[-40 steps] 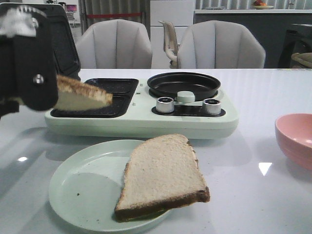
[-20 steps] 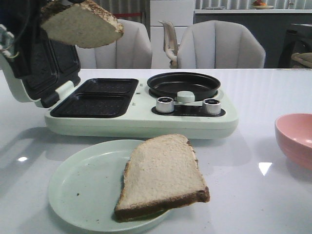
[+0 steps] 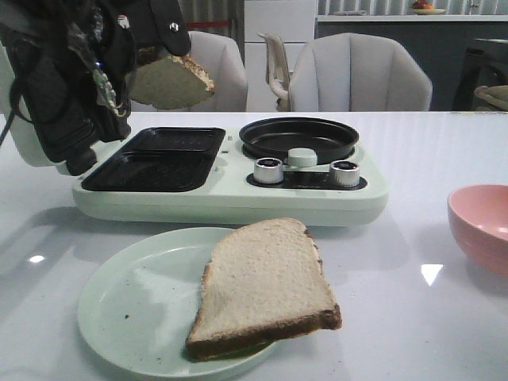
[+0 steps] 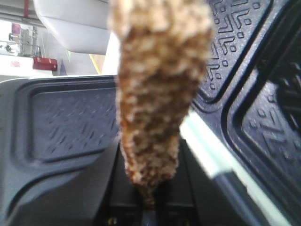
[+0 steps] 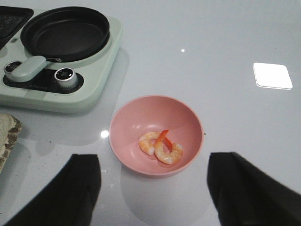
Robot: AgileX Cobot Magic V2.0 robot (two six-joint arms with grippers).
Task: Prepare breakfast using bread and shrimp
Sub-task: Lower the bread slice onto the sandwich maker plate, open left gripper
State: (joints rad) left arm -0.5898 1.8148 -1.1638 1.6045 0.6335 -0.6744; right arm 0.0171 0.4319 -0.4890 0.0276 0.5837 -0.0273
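A home dining area or a staged kitchen corner. A glossy white surface [image 3: 413, 159] carries a pale green breakfast maker [image 3: 230, 186] with a small frying pan [image 3: 299, 139]; a plate [image 3: 135, 309] and a pink bowl [image 3: 481, 226] sit nearby. Two padded grey chairs [image 3: 361, 75] face it, with a counter [image 3: 397, 17] behind.

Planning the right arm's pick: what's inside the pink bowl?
Two curled shrimp lie touching at the bottom of the pink bowl. Nothing else shows; what is beneath them is hidden.
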